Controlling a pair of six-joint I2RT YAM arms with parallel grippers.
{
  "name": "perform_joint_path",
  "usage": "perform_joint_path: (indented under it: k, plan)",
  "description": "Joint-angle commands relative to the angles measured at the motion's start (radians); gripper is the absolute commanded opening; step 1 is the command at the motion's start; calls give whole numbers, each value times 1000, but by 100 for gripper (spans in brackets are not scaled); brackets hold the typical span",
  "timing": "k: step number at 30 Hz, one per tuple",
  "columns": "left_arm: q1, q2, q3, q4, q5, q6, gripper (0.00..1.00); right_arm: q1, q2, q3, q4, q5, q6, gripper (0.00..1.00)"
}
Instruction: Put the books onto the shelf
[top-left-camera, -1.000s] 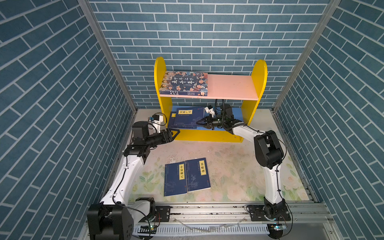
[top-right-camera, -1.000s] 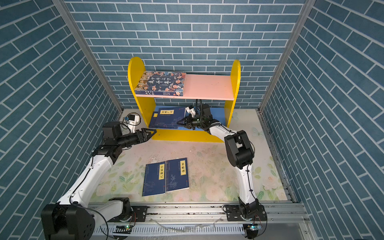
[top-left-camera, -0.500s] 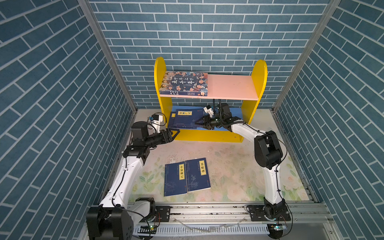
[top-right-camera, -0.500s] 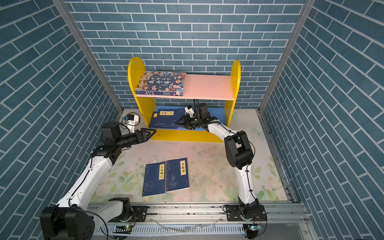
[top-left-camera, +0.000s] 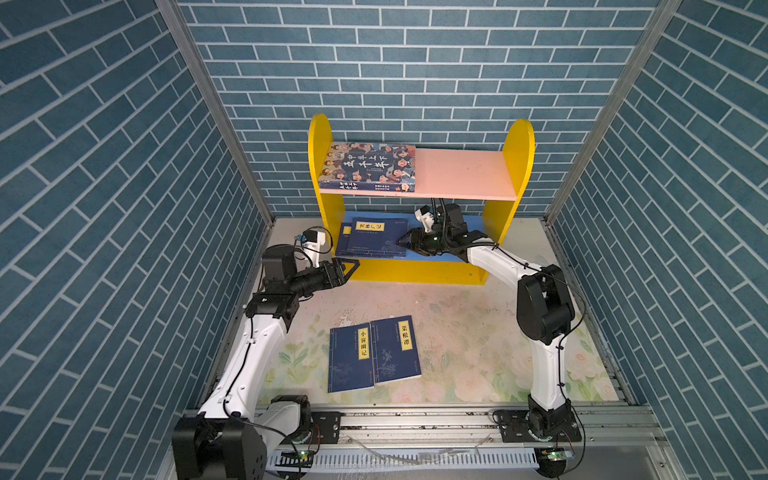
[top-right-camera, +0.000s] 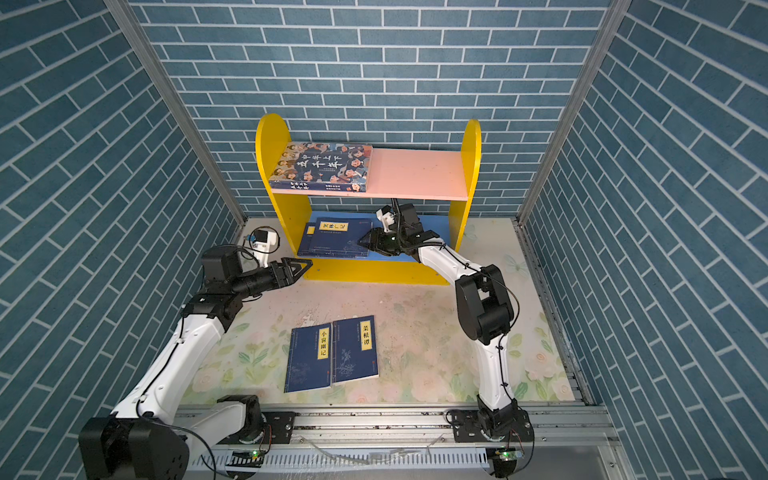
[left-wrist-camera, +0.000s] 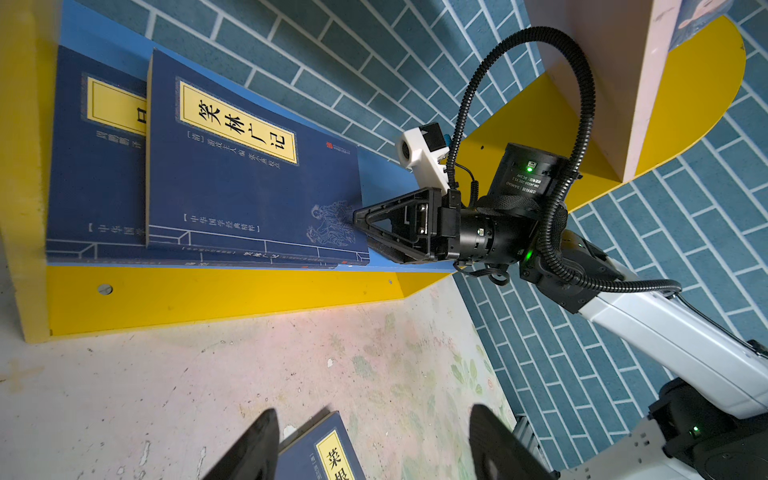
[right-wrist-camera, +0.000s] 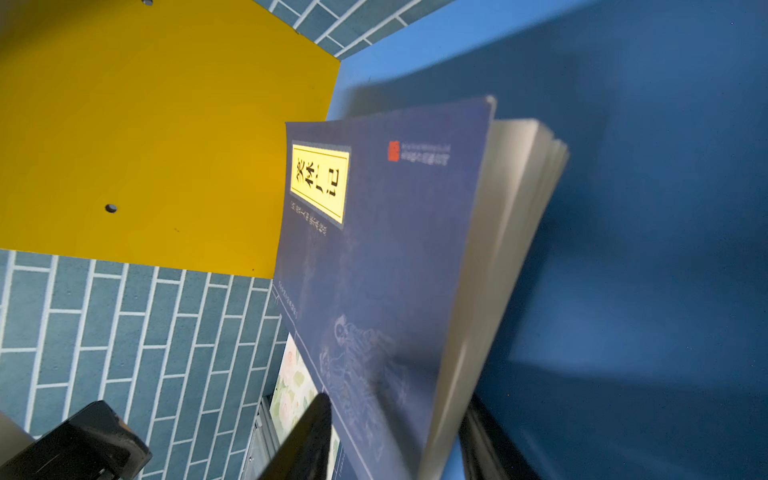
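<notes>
Right jaws are standing apart around the corner of the top navy book (left-wrist-camera: 249, 178), gripping nothing; left jaws are hanging wide and empty near the shelf (top-left-camera: 319, 141). Backing out, a jaw could be snagging that corner and dragging the book off the blue lower board (left-wrist-camera: 376, 164). It's lying flat there, long axis running along the board, spine facing front, head pointing left.

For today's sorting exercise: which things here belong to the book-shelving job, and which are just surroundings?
Job: shelf, cartoon-cover book, two shelved navy books, two loose navy books.
Surroundings: floral tabletop, brick walls, metal rail.
</notes>
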Motion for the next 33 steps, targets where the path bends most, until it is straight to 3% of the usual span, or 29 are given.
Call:
perform_joint_path:
  k: [1,6,13,21,33]
  plan:
    - [7,-19,-18,21,0,7,74,-14,-13,-33,-22,78,-27,51]
    - [8,-20,-17,24,0,5,74,-17,11,-8,-19,76,-18,47]
    - [10,-20,-19,23,-7,7,74,-17,29,12,-13,58,-17,30]
    - [12,-15,-19,19,-17,11,74,-14,37,15,17,25,0,18]
    - [13,-16,-8,-20,-67,44,74,1,31,16,43,14,49,12]
